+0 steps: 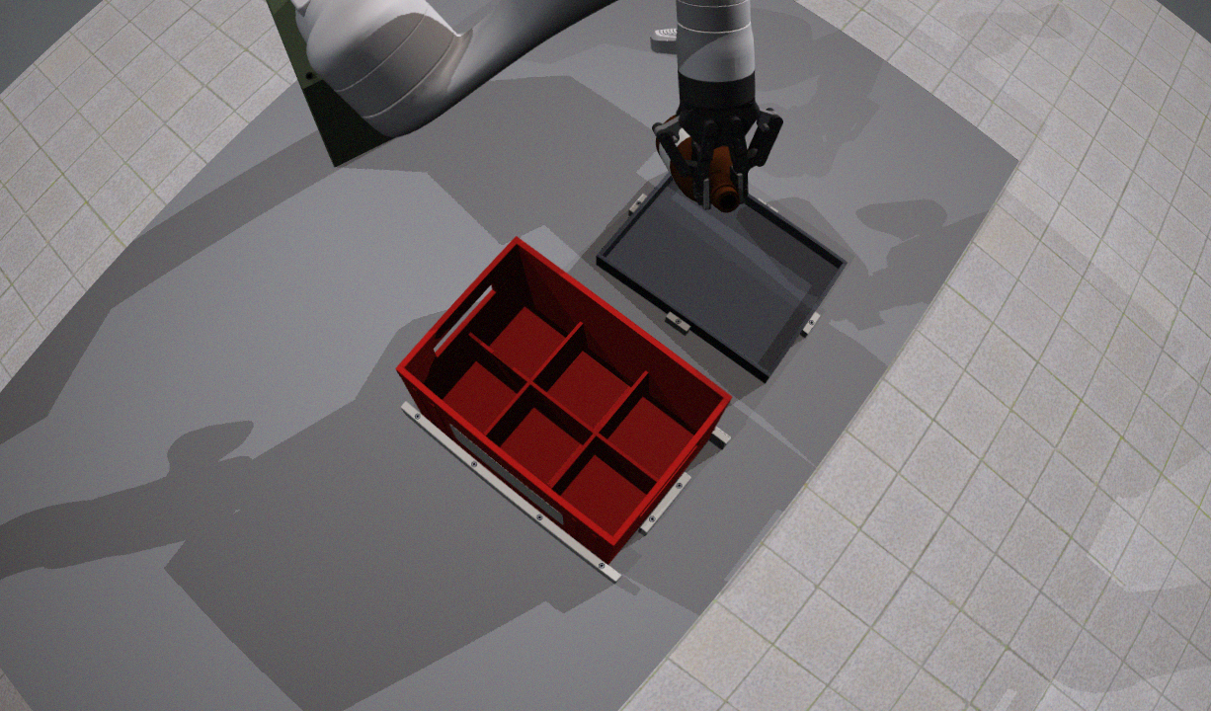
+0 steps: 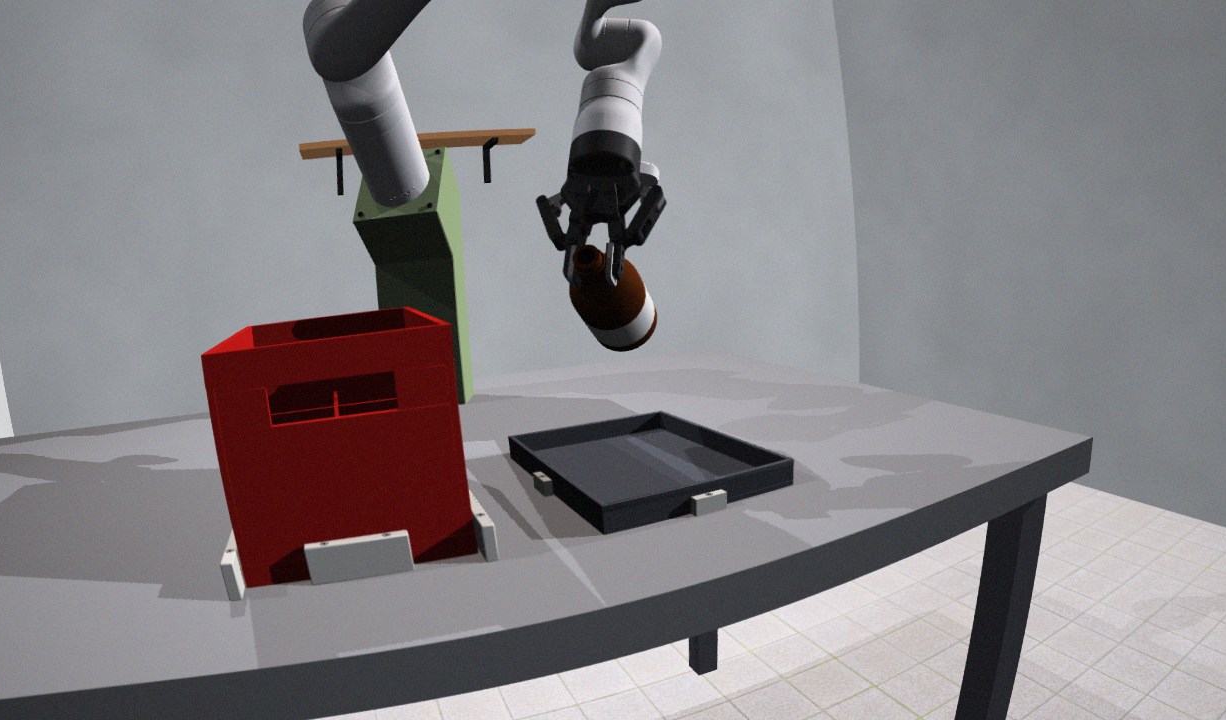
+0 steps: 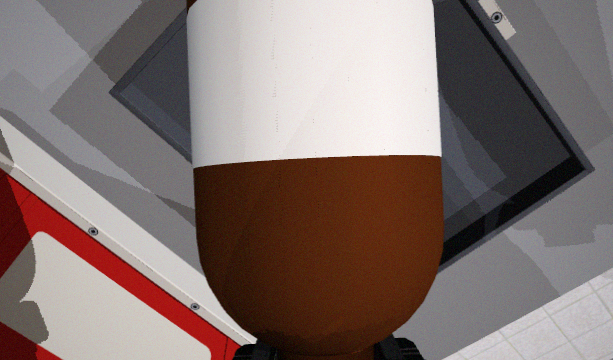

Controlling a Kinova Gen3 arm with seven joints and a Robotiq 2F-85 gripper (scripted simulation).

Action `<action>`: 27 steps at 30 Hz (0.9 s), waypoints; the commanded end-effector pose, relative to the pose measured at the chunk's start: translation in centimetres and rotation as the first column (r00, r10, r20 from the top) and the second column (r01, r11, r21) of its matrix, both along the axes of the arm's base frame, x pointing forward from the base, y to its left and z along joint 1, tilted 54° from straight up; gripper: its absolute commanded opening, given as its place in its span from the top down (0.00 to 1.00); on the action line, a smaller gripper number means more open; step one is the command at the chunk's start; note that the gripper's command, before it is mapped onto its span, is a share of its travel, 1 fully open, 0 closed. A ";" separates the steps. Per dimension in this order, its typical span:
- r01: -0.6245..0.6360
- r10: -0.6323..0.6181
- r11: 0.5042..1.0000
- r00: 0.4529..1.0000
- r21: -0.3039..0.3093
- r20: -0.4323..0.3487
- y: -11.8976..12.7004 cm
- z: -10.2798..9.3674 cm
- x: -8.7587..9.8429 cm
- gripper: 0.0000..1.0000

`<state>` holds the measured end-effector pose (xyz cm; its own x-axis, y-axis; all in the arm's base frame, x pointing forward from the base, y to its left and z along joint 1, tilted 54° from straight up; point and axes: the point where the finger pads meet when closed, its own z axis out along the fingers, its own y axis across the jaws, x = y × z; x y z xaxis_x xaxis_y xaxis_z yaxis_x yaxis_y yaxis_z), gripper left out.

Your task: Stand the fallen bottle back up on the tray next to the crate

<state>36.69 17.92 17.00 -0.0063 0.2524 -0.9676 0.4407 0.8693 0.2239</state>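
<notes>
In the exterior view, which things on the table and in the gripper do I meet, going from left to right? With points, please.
Red crate (image 1: 583,327) (image 2: 348,483) (image 3: 121,260), brown bottle (image 1: 685,181) (image 2: 610,300) (image 3: 316,225), black tray.

- I can read no text, brand, number or sign from here.
- The brown bottle (image 1: 725,166) (image 2: 610,291) (image 3: 316,240) carries a white label (image 2: 633,327) (image 3: 313,80), with no wording I can make out.
- I find no legible lettering on the pale side panel (image 3: 101,300) of the red bottle crate (image 1: 622,322) (image 2: 339,474) (image 3: 121,271).
</notes>
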 end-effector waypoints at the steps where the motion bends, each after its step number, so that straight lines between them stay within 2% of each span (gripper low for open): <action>1: -0.001 0.001 1.000 1.000 0.001 0.000 0.0 0.0 0.0 1.00; 18: 0.002 -0.002 1.000 1.000 -0.004 0.009 0.0 0.0 0.0 1.00; 27: 0.013 -0.012 1.000 0.999 -0.023 0.048 0.1 0.0 0.0 1.00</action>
<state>36.72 17.91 17.20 0.0361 0.2398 -0.9701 0.4435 0.8661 0.2306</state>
